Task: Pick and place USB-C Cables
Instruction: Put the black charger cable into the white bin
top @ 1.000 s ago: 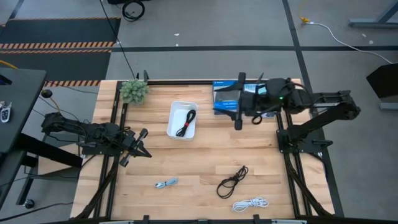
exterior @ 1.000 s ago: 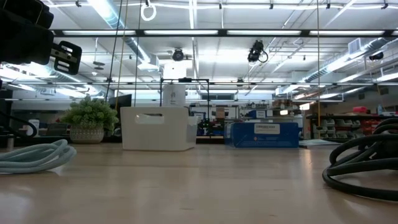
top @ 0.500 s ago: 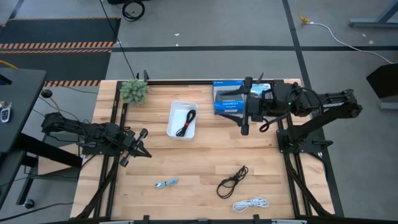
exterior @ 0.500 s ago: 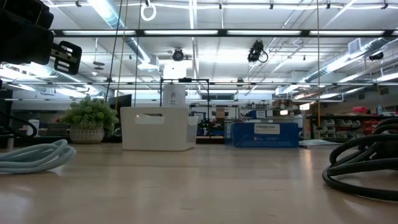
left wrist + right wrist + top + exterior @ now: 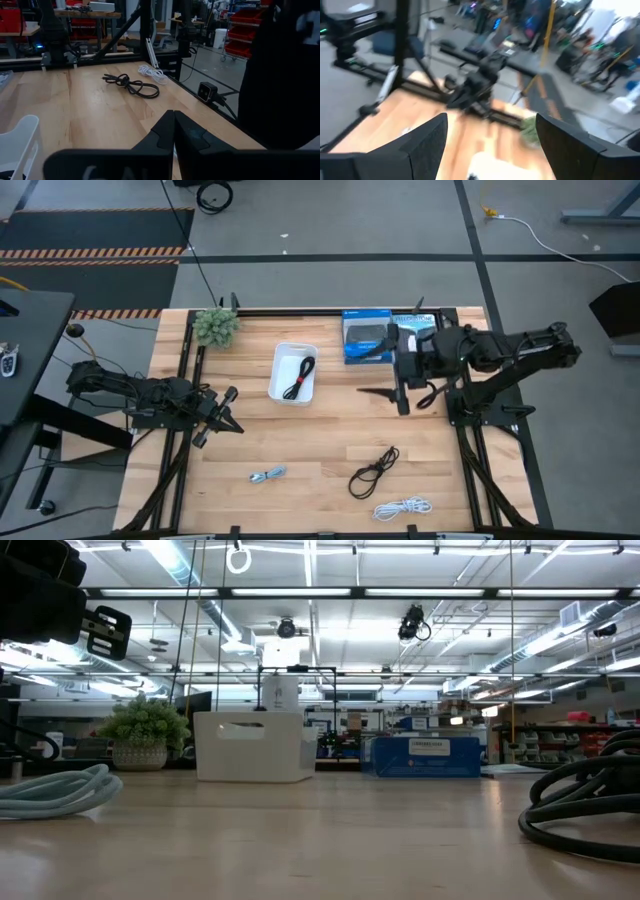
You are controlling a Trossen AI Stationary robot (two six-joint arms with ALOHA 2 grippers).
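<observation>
Three cable bundles lie on the table near its near edge: the pale blue cable, the black cable and the white cable. The black cable with a red tie lies inside the white bin. My right gripper is open in the air, just near of the blue box, pointing toward the table's left. My left gripper waits shut at the left edge.
A small potted plant stands at the far left corner. The blue box sits at the far edge, right of the bin. Bare wood lies between the bin and the three loose cables.
My right gripper has swung from above the blue box toward the table's near edge and slightly right, staying open. The left arm and all cables have kept still.
</observation>
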